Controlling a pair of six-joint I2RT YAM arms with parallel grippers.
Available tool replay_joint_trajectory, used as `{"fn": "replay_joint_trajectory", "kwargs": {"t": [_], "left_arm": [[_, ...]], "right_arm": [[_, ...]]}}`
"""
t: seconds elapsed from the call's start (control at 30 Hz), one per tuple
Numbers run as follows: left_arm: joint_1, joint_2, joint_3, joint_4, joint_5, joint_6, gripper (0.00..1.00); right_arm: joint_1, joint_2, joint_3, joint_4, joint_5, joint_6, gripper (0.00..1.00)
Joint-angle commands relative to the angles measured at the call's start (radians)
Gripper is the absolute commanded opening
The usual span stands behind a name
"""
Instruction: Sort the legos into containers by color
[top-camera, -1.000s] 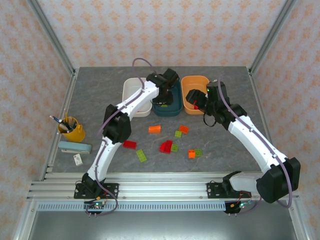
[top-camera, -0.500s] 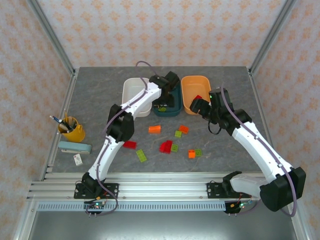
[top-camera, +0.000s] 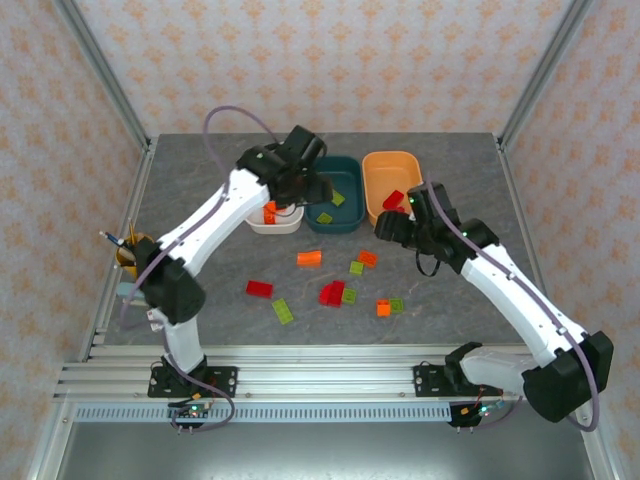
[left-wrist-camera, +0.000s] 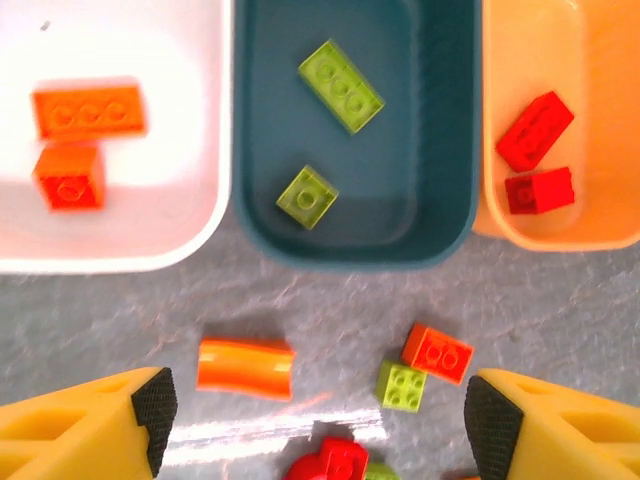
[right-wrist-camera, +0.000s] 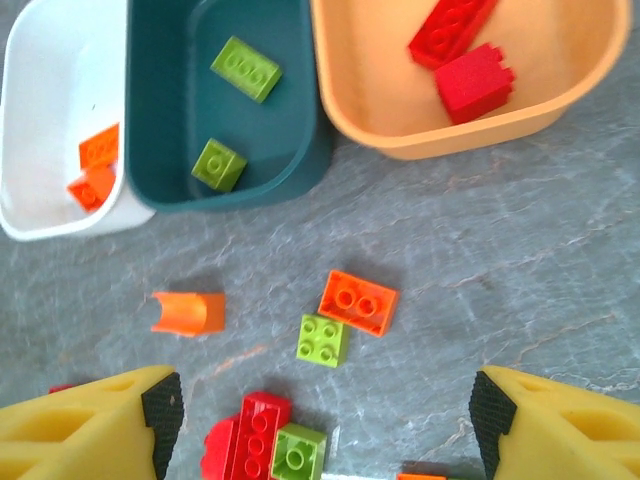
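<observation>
The left arm has swung left off the teal bin (left-wrist-camera: 440, 150) and the left hand (left-wrist-camera: 322, 415) has spread open, empty. The right hand (right-wrist-camera: 322, 420) has drawn back from the orange bin (right-wrist-camera: 560, 105), fingers apart, holding nothing.

Six bricks are sorted: two orange in the white bin (left-wrist-camera: 215, 215), two green in the teal, two red in the orange. About nine remain loose on the bench (left-wrist-camera: 100, 310). A curved orange piece (left-wrist-camera: 245, 367) and a small green brick (left-wrist-camera: 403, 385) lie just ahead of the left hand's open fingers

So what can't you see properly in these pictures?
- Top view: the left arm covers most of the white bin, so its bricks can't be counted there.
- Top view: the same arm hides part of the yellow pen cup.
- Left wrist view: the bottom edge cuts off the red brick pile.
- Right wrist view: its bottom edge cuts that pile too.
</observation>
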Motion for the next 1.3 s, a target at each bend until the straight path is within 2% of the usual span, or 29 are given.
{"fn": "replay_joint_trajectory", "kwargs": {"t": [0.0,0.07,0.17,0.47,0.6,0.7,0.8,1.03,1.27], "left_arm": [[-0.003,-0.052,-0.209,0.063,0.017,-0.063,0.8],[-0.005,-0.103,-0.334,0.12,0.034,-0.089,0.83],[-0.015,-0.139,-0.431,0.16,0.036,-0.11,0.83],[-0.036,-0.289,-0.645,0.216,-0.016,-0.192,0.83],[-0.044,-0.385,-0.719,0.208,-0.063,-0.223,0.82],[-0.045,-0.466,-0.768,0.192,-0.098,-0.247,0.82],[-0.045,-0.54,-0.81,0.167,-0.116,-0.256,0.82],[-0.047,-0.752,-0.935,0.134,-0.141,-0.271,0.81],[-0.047,-0.893,-1.031,0.128,-0.11,-0.277,0.8]], "right_arm": [[0.082,0.014,0.004,0.006,0.025,-0.028,0.77],[0.135,0.022,-0.019,0.033,0.019,-0.02,0.78],[0.176,0.049,-0.046,0.061,0.004,-0.001,0.78],[0.2,0.082,-0.074,0.066,-0.018,-0.011,0.77],[0.24,0.106,-0.065,0.045,0.004,-0.013,0.76],[0.257,0.142,-0.065,0.011,0.02,0.012,0.71],[0.269,0.177,-0.054,-0.047,0.045,0.038,0.63],[0.276,0.167,-0.092,-0.077,0.066,0.123,0.48],[0.279,0.201,-0.106,-0.065,0.026,0.186,0.43]]}}
